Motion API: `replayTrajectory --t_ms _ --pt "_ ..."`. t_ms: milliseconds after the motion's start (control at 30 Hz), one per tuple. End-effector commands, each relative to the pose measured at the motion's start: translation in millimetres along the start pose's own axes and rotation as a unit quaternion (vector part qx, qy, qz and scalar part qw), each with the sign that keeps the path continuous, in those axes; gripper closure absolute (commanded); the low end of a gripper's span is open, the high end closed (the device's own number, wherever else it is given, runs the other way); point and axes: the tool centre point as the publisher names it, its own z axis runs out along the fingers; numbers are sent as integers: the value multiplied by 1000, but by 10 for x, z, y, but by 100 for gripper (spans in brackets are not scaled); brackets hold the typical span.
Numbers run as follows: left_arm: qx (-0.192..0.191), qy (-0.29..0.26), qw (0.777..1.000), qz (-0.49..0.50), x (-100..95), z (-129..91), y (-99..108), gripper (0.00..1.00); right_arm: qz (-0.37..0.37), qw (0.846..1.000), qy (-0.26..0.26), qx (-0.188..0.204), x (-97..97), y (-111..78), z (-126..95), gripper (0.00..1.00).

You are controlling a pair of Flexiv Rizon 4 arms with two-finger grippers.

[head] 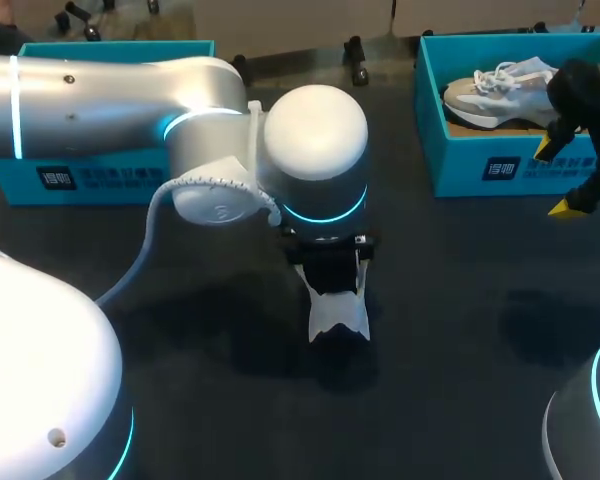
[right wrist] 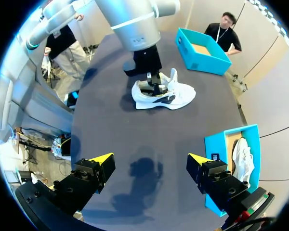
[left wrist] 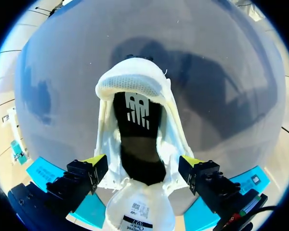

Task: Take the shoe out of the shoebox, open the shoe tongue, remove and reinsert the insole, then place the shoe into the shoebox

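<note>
**Figure.** Two-arm station at one instant. Our left arm [head: 100, 100] comes in from the left. Its left gripper [left wrist: 143, 163] points down over the white shoe [head: 338, 312], which lies on the dark table [head: 460, 340] near its middle.

In the left wrist view the fingers [left wrist: 89, 173] stand wide apart, one at each flank of the shoe. The shoe sits between them, and we make out no firm clamp on it. Directly ahead of the gripper the shoe's mouth gapes, showing the dark insole [left wrist: 137, 144] with a white mark on it. The tongue [left wrist: 139, 211], label side up, is folded back close under the gripper.

Our right gripper [right wrist: 151, 161] hangs above bare table, its yellow tips equally far apart with nothing between them. Just beside it stands the right shoebox [head: 460, 165], teal, holding a second shoe [head: 495, 90]. The left shoebox [head: 110, 175], also teal, stands at the table's far left, well apart from the shoe on the table.
</note>
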Motion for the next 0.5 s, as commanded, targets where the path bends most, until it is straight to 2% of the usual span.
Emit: replayTrajectory --t_ms 33,267,500 --pt "3 6 1000 4 40 -15 9 0 1 1000 1 1 -13 9 8 0" --pt "26 12 1000 8 4 -7 28 0 1 1000 1 1 -13 9 8 0" --pt "34 10 999 9 -79 -70 150 0 1 1000 1 1 -13 9 8 0"
